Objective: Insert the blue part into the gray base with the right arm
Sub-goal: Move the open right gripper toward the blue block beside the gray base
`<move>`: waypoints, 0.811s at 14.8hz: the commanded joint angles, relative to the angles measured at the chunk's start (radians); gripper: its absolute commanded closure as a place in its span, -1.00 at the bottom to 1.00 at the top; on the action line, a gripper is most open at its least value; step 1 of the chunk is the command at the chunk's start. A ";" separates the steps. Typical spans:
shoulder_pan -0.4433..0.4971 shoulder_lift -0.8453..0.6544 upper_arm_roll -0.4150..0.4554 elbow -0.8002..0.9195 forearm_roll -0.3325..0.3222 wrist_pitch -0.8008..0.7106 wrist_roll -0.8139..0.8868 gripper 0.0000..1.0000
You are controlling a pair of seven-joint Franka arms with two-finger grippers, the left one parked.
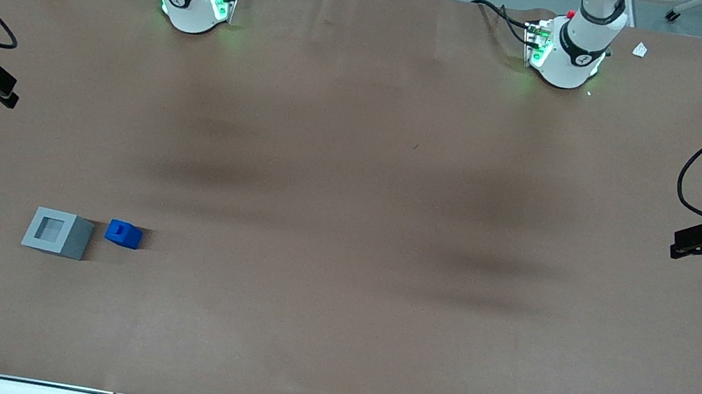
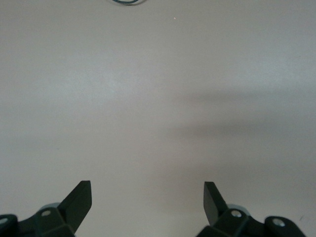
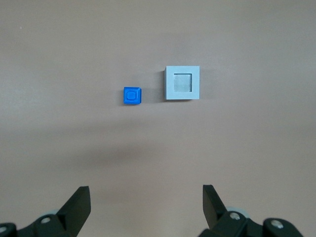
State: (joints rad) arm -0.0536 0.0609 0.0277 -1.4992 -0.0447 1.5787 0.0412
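Bench (image 1: 329, 334): brown, carrying both blocks toward the working arm's end, near the edge closest to the front camera.
Hand (image 3: 145, 205): high above the bench, fingers (image 3: 79, 202) wide apart, holding nothing.
Base (image 1: 58, 233): upright, recess facing up.
Part (image 1: 124, 234): just beside base, not touching.

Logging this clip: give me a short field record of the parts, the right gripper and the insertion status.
blue part: small bright-blue plastic block, on the brown table cover, beside the base, not touching
gray base: gray square plastic block, its top recess unfilled
right gripper: black two-finger gripper, open, holding nothing, well clear of both parts and farther from the front camera than they are
insertion: not started
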 commanded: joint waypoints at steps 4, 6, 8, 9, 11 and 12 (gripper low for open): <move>0.000 0.005 0.003 -0.003 -0.006 0.009 -0.007 -1.00; -0.014 0.013 0.000 -0.012 0.021 0.084 -0.007 -1.00; -0.023 0.037 0.000 -0.015 0.023 0.095 -0.006 -1.00; -0.020 0.039 -0.002 -0.016 0.022 0.096 -0.003 -1.00; -0.020 0.055 -0.002 0.003 0.005 0.107 -0.006 -1.00; -0.026 0.094 -0.002 0.070 0.005 0.128 -0.004 -1.00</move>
State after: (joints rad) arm -0.0662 0.1145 0.0204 -1.5022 -0.0393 1.6874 0.0359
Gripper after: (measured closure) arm 0.000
